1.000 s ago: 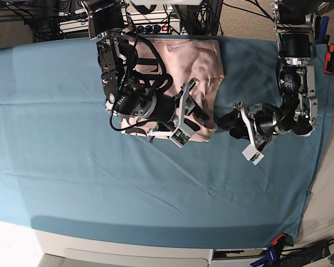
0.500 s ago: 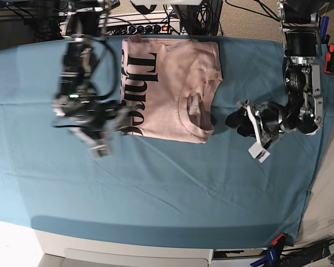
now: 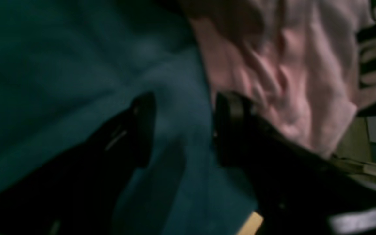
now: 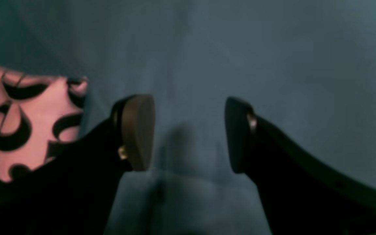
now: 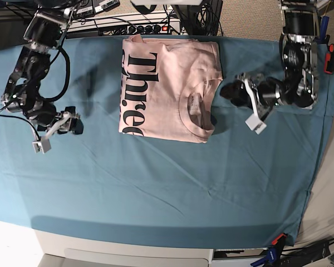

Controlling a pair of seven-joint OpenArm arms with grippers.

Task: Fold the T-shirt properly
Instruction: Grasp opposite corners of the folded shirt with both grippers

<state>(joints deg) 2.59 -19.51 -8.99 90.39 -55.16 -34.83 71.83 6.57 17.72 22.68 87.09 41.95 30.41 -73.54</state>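
Note:
The pale pink T-shirt [image 5: 167, 86] lies folded into a rectangle at the back middle of the teal cloth [image 5: 156, 183], black lettering up along its left part, collar toward the right. It also shows in the left wrist view [image 3: 292, 81] and in the right wrist view [image 4: 28, 117]. My left gripper [image 5: 229, 92] is open and empty, just right of the shirt's collar edge; in its wrist view [image 3: 183, 130] the jaws stand apart over teal cloth. My right gripper [image 5: 78, 125] is open and empty, well left of the shirt; in its wrist view [image 4: 189, 133] it holds nothing.
The teal cloth covers most of the table. Cables and a power strip [image 5: 150, 26] lie behind the back edge. Clamps [image 5: 275, 240] hold the cloth at the front right corner. The table's white front edge [image 5: 128, 253] runs along the bottom.
My right arm has swung further left, away from the shirt, which now lies fully uncovered. My left gripper has moved back beside the collar.

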